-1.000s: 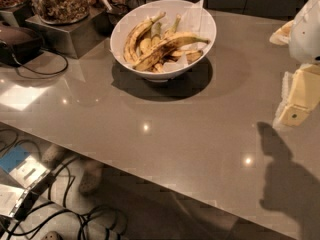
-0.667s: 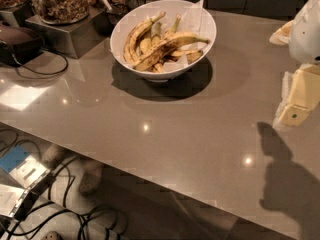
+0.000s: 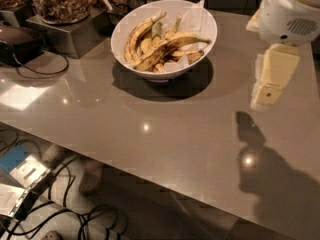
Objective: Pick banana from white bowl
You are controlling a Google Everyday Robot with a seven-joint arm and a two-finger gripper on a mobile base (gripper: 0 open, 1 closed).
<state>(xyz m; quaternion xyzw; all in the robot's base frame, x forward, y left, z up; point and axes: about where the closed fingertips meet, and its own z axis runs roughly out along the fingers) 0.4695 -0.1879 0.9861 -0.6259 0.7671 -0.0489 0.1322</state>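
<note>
The white bowl [image 3: 122, 26] stands near the far edge of the surface [image 3: 150, 134], with jars of nuts [image 3: 60, 1] close on its left. A broad open stretch of surface runs from the bowl to the near edge and off to the right. The gripper [image 3: 272, 79] hangs over that stretch, right of the bowl and apart from it; it is open. Since a second ago it has shifted left, nearer the bowl, which has stayed put. The banana [image 3: 172, 40] lies atop the pile in the bowl. Its long axis runs from lower left to right, and its stem points right.
</note>
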